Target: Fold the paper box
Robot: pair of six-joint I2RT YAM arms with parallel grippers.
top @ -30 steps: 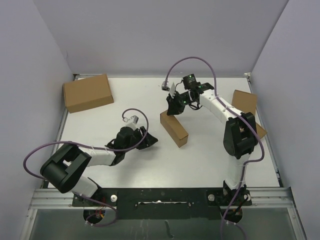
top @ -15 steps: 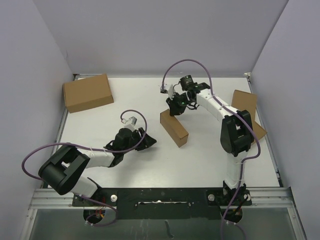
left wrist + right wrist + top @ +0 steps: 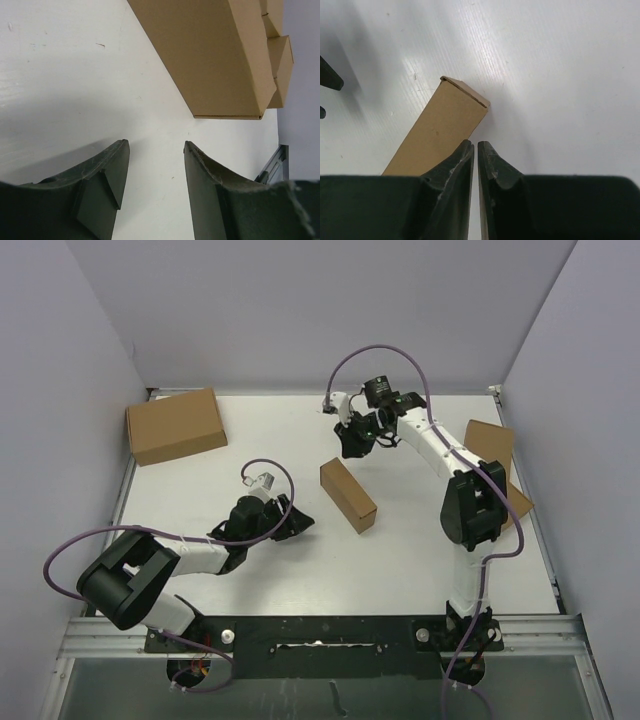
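The paper box (image 3: 348, 495) is a small closed oblong of brown cardboard lying at an angle mid-table, and nothing touches it. My left gripper (image 3: 300, 523) rests low on the table to the box's left, open and empty. In the left wrist view the left gripper (image 3: 155, 145) shows bare table between its fingers, with the paper box (image 3: 210, 55) ahead of them. My right gripper (image 3: 352, 445) hovers behind the box's far end, clear of it. In the right wrist view the right gripper (image 3: 475, 144) is shut with only a thin slit, holding nothing, above the paper box (image 3: 440, 135).
A larger closed brown carton (image 3: 176, 425) lies at the back left. Two more brown boxes (image 3: 488, 445) sit by the right wall, partly behind the right arm. Grey walls close in the table on three sides. A metal rail (image 3: 320, 635) runs along the near edge.
The right gripper has pulled back from the box's far end toward the rear of the table. The left arm has barely shifted and the box has stayed put.
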